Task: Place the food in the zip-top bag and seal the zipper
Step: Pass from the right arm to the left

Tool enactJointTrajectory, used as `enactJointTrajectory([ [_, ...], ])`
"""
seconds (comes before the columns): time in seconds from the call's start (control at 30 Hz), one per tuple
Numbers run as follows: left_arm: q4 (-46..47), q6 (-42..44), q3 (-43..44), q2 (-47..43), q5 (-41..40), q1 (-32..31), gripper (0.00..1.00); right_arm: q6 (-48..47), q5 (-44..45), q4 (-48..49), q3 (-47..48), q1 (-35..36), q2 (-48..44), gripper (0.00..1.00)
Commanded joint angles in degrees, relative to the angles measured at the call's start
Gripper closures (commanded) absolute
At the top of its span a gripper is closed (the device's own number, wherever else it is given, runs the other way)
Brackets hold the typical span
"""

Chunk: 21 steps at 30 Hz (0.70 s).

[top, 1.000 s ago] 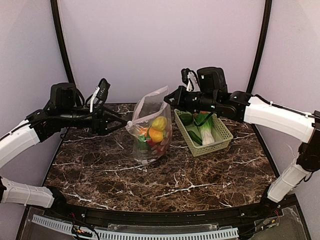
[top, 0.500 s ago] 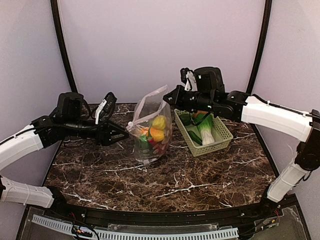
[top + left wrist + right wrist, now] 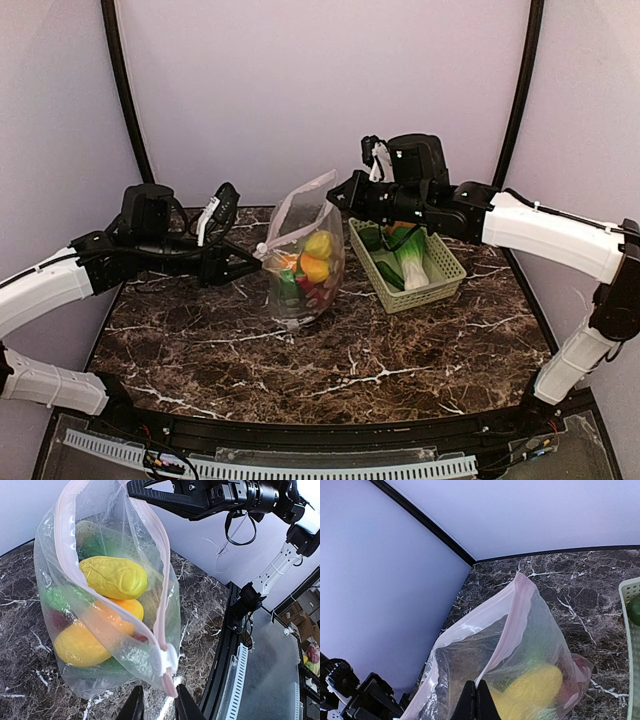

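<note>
The zip-top bag (image 3: 300,255) hangs upright over the marble table, its mouth gaping. My right gripper (image 3: 335,197) is shut on the upper end of the pink zipper (image 3: 517,610), the fingers (image 3: 476,695) pinched on the strip. Inside the bag lie food pieces: yellow corn (image 3: 112,577), a yellow-orange piece (image 3: 80,640), and red and green bits. My left gripper (image 3: 157,690) is at the bag's lower left corner (image 3: 252,262), jaws narrowly apart. The zipper's end, just past the white slider (image 3: 167,660), hangs between them, close to the right finger.
A pale green lattice basket (image 3: 428,294) stands right of the bag, holding bok choy (image 3: 410,262) and other green food (image 3: 372,238). Its rim shows at the right edge of the right wrist view (image 3: 627,610). Purple walls close in on three sides.
My left arm has moved right to the bag's lower zipper end, and its jaws have narrowed from wide open. The right arm and the bag have stayed put.
</note>
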Motion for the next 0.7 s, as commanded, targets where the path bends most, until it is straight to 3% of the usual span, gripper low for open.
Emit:
enactJointTrajectory([
  [0.0, 1.71, -0.86, 1.13, 0.54, -0.31, -0.34, 0.80, 0.07, 0.79, 2.85, 1.59, 0.52, 0.86, 1.00],
  [0.13, 2.66, -1.26, 1.37, 0.89, -0.14, -0.30, 0.84, -0.10, 0.77, 2.83, 1.59, 0.52, 0.86, 1.00],
  [0.57, 3.82, -1.83, 1.84, 1.76, -0.17, -0.34, 0.83, -0.42, 0.68, 2.50, 1.59, 0.53, 0.91, 1.00],
  [0.67, 4.33, -2.13, 1.92, 1.68, -0.64, -0.33, 0.87, -0.47, 0.65, 2.40, 1.66, 0.55, 0.82, 1.00],
])
